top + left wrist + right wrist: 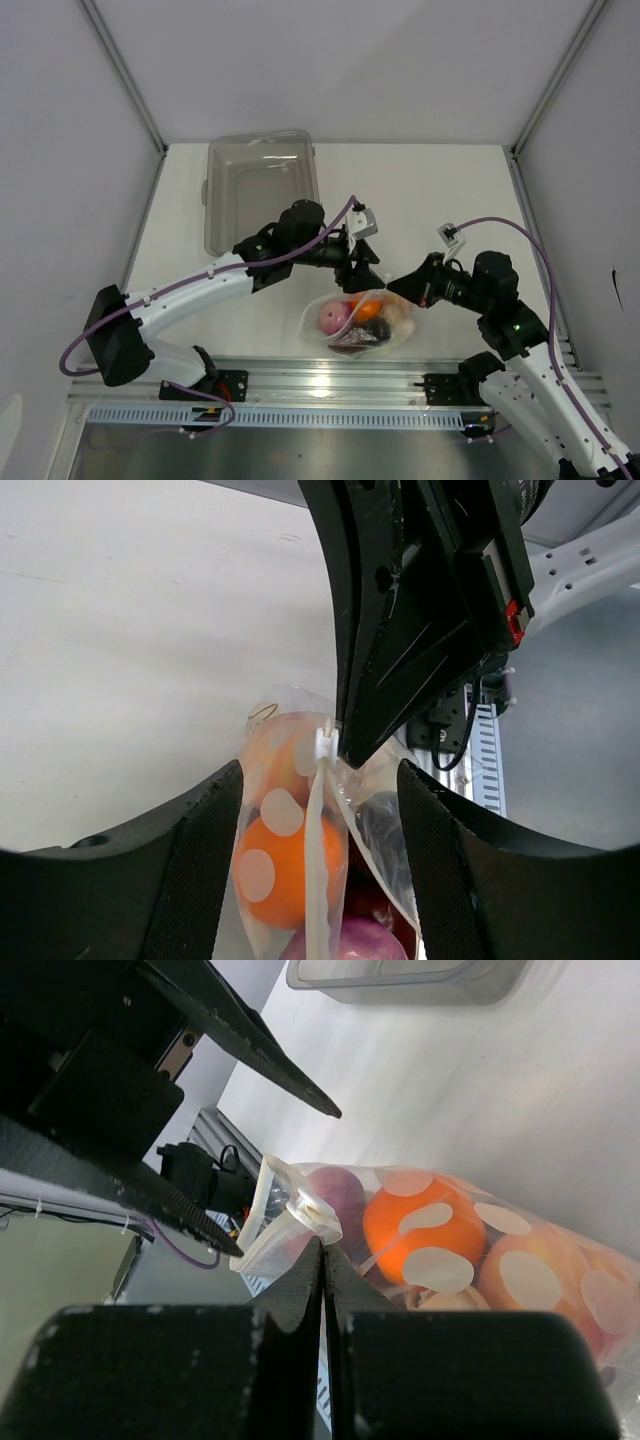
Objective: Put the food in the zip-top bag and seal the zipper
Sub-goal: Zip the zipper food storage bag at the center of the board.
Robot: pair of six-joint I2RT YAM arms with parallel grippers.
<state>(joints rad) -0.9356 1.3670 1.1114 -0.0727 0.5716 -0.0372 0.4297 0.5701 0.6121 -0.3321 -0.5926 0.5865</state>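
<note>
The bag [311, 327] is lying on the worktop [450, 190] near the arms' bases, between the two grippers, with its mouth facing the bases. It is holding the food: a pink bulb [333, 318] at the left, an orange [368, 308] in the middle, a peach [400, 316] at the right and dark grapes [357, 338] nearest the bases. White round spots on the film are showing over the orange and the peach. A clear bin [260, 190] is sitting well apart at the far left of the worktop, with nothing showing inside it.

The left arm is reaching in a long sweep from the left, and its wrist is bending down over the bag's far end. The left gripper [357, 277] is standing open, its fingers [240, 1045] spread to either side of the bag's mouth and not pinching it. The zipper [316, 860] is running as a pale strip between those fingers, up to a small white slider [324, 745].

The right arm is coming in from the right with its elbow raised. The right gripper [323, 1252] is fully closed, its tips pinching the bag's mouth edge just beside the slider, and that end of the bag is standing up from the worktop. The two grippers are sitting very close together over the mouth.
</note>
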